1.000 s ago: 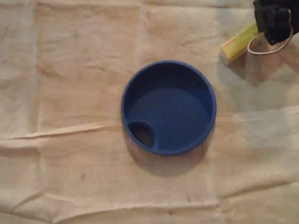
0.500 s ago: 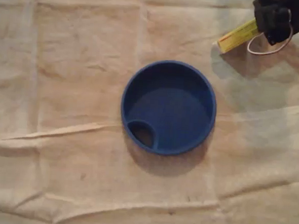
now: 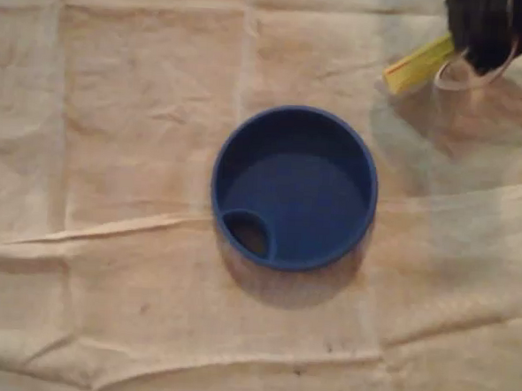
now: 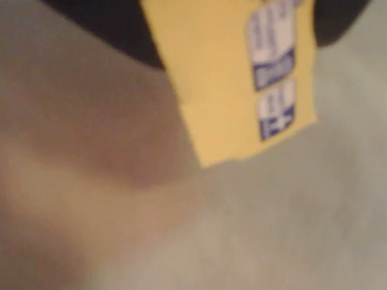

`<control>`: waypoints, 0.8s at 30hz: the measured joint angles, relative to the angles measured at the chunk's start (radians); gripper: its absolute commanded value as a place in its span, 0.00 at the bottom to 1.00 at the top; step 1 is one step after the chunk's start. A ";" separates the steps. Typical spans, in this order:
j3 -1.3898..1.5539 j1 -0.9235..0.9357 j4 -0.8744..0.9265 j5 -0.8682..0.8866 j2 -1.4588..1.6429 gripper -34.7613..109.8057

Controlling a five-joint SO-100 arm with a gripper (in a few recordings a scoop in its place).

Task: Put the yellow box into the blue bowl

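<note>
While the gripper [image 3: 468,47] was clamped on one end of the yellow box [image 3: 417,64] at the top right of the overhead view, the blue bowl [image 3: 294,187] sat well apart on the wrinkled cloth [image 3: 116,107].

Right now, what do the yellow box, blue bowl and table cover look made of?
The yellow box looks like thin matte card: crisp flat edges, printed blue-and-white label. The blue bowl is probably moulded plastic: uniform colour, smooth wall, dull sheen. The table cover is beige cloth, matte: fold creases and wrinkles.
</note>
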 measured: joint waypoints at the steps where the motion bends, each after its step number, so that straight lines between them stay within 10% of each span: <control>1: 0.000 0.000 0.015 0.000 0.020 0.24; 24: -0.164 0.072 0.135 0.000 0.328 0.24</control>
